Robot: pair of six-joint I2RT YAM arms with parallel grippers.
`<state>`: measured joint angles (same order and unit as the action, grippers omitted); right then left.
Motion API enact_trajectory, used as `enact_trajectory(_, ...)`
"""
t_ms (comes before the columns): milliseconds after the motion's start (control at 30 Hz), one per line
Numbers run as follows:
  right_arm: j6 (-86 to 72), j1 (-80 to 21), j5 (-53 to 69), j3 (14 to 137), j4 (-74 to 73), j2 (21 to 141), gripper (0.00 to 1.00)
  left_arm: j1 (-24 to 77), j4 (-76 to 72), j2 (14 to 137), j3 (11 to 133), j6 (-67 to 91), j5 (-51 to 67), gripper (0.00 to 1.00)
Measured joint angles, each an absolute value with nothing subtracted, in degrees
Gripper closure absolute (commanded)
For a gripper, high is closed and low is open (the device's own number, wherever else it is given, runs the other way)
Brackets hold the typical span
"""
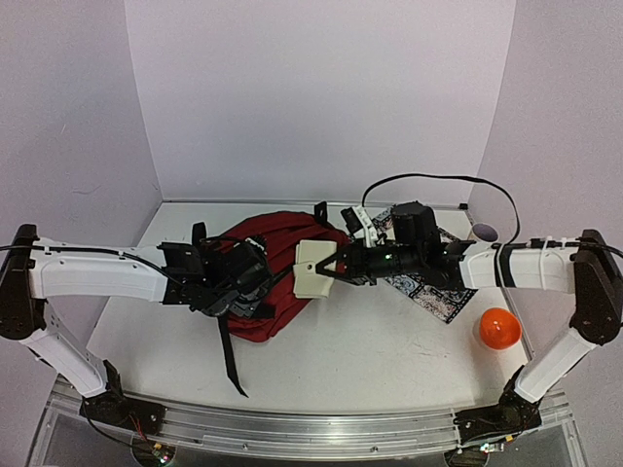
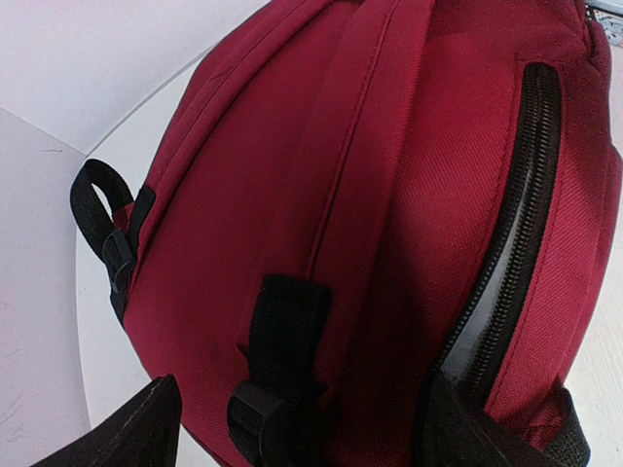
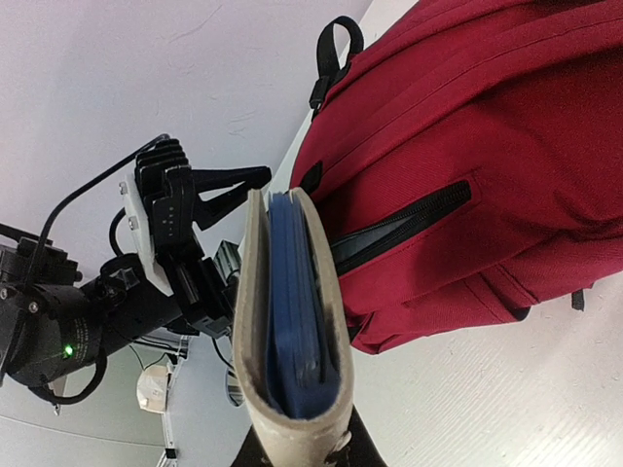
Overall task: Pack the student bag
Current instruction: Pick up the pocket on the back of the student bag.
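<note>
student bag (image 2: 321,195): dark red woven cloth, matt, fine twill ribbing.
zipper (image 2: 506,253), just ahead of the left jaws: black, glossy, plastic-looking.
strap (image 2: 284,321), between the left jaws: black webbing, matt, coarse.
buckle (image 2: 255,413): black plastic, dull sheen.
folder (image 3: 251,321), in the right jaws: beige cover, matt, felt-like; blue inside, smooth.
table (image 3: 487,389): white, matt, faintly grained.

student bag (image 1: 280,238) centre-left, notebook (image 1: 313,269) just right, ball (image 1: 498,329) far right
</note>
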<state>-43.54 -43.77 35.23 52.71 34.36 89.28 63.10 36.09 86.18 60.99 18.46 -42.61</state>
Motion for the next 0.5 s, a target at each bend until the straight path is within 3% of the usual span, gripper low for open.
enact_trajectory(267,-50.3,-44.2,34.9,52.7,38.8,92.1,1.00,63.1,38.1,85.4,61.0,20.9,-42.7,0.45)
enact_trajectory(500,-57.9,-47.0,33.7,52.7,42.9,96.2,1.00,63.1,37.2,85.4,61.0,20.6,-40.4,0.85)
